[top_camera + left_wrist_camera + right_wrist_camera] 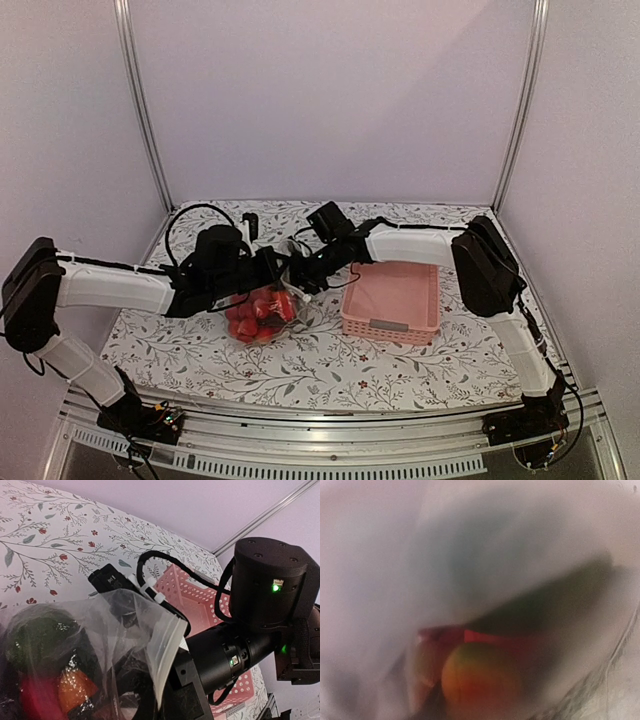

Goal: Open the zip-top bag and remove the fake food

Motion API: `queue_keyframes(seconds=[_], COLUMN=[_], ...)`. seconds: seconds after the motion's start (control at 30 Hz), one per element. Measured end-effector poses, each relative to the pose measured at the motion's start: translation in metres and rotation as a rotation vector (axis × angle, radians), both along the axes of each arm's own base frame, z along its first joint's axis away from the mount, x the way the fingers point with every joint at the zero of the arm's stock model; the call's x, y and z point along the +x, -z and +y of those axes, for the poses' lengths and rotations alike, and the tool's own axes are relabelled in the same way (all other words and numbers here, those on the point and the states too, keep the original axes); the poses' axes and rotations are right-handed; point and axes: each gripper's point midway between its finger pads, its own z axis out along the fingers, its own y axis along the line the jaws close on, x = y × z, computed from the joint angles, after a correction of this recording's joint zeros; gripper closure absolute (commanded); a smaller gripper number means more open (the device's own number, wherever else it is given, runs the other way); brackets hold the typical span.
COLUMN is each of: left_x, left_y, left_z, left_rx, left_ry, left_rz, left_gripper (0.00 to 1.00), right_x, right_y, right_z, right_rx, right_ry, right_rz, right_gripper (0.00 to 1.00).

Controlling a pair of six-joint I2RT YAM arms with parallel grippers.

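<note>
The zip-top bag (262, 318) stands on the table with red fake food (258, 312) inside, and its top is drawn up between both grippers. My left gripper (272, 270) is at the bag's top edge and appears shut on it. In the left wrist view the bag's film and white zip strip (167, 645) cover my fingers, with green fake food (35, 635) and an orange piece (75, 690) inside. My right gripper (303, 272) meets the bag from the right. Its wrist view is blurred by plastic against the lens, with a round orange-red fruit (480, 680) behind it and its fingers hidden.
The pink slotted basket (392, 300) stands just right of the bag and also shows in the left wrist view (200, 597) behind the right arm's black wrist (265, 590). The floral table cover ends at the walls behind and to both sides.
</note>
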Motion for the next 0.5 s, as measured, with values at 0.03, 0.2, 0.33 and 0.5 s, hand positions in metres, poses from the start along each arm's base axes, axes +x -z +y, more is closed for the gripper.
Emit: queue_keyframes(seconds=[0.03,0.2,0.33,0.5], left_x=[0.000,0.002,0.003,0.007], left_y=[0.000,-0.001,0.000,0.001], left_z=[0.000,0.001,0.005,0.016], left_rx=[0.000,0.001,0.008,0.017], left_ry=[0.002,-0.005,-0.025,-0.079], left_rz=[0.001,0.000,0.002,0.019], left_gripper=[1.00,1.00,1.00,1.00], right_x=[0.000,0.000,0.002,0.001], right_y=[0.000,0.000,-0.004,-0.031], right_z=[0.000,-0.001,-0.013,-0.037], right_rx=[-0.001,0.000,0.000,0.042], right_ry=[0.000,-0.006,0.012,0.059], right_rz=[0.002,-0.007,-0.016,-0.066], right_gripper=[0.71,0.77,0.79,0.79])
